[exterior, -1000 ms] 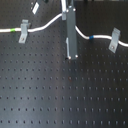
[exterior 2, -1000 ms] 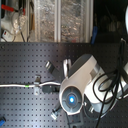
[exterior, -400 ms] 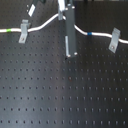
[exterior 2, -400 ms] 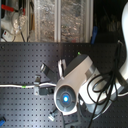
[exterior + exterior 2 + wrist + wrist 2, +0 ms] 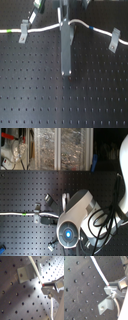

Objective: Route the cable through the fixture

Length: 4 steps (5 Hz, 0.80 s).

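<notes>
- We see the table (image 5: 75,95), a dark perforated board, filling most of the first exterior view.
- The arm (image 5: 77,218), white and bulky, takes up the lower middle of the second exterior view, with dark hoses looping beside it.
- The end effector (image 5: 66,47) hangs over the board near the middle of the cable's run in the first exterior view; in both wrist views its fingers (image 5: 51,284) pinch the cable.
- The cable (image 5: 50,27) runs white across the far part of the board in the first exterior view, rising to a hump at the end effector.
- A grey clip (image 5: 23,32) stands at the cable on the first exterior view's left, and another clip (image 5: 114,40) on its right; we cannot tell whether the cable sits inside them.
- A blue band (image 5: 91,28) marks the cable between the end effector and the right clip.
- A green band (image 5: 8,31) marks it near the first exterior view's left edge.
</notes>
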Tool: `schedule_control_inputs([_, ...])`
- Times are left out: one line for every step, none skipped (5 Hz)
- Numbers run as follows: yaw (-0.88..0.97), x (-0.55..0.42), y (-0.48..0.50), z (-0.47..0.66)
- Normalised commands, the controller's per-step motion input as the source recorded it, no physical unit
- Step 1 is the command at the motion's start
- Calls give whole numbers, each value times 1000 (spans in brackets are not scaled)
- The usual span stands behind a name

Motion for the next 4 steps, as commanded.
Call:
schedule_control_inputs([14, 0, 0, 24])
schedule_control_inputs([429, 45, 8, 84])
schedule_control_inputs([251, 0, -4, 62])
schedule_control_inputs([737, 0, 0, 92])
